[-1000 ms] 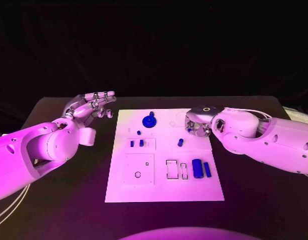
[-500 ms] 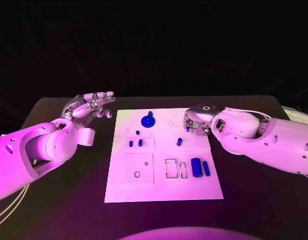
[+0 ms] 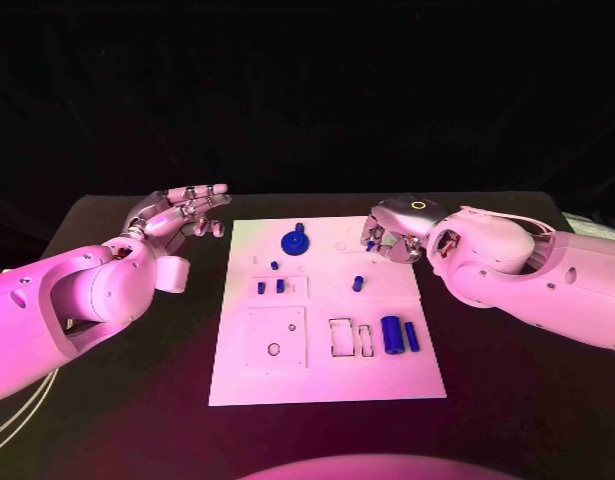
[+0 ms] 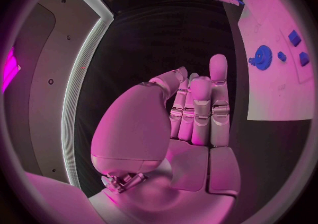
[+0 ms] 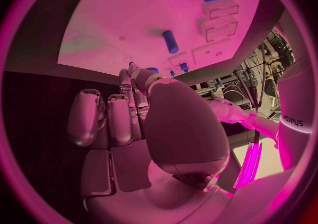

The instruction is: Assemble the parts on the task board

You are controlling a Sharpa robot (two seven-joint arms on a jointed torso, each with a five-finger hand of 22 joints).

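The white rectangular task board (image 3: 327,375) is laid lengthwise on the black bench (image 3: 538,400), its long axis running away from the robot, with bare bench left along both long edges. The left robot hand (image 3: 180,210) is held off the board's far left corner, fingers straight and close together, nothing in it. The right robot hand (image 3: 391,238) is poised over the far right edge of the board; a small blue part (image 3: 371,245) is pinched at its fingertips. A blue gear-shaped part (image 3: 296,242) sits near the far edge, and a blue cylinder (image 3: 391,331) lies lengthwise near the right edge.
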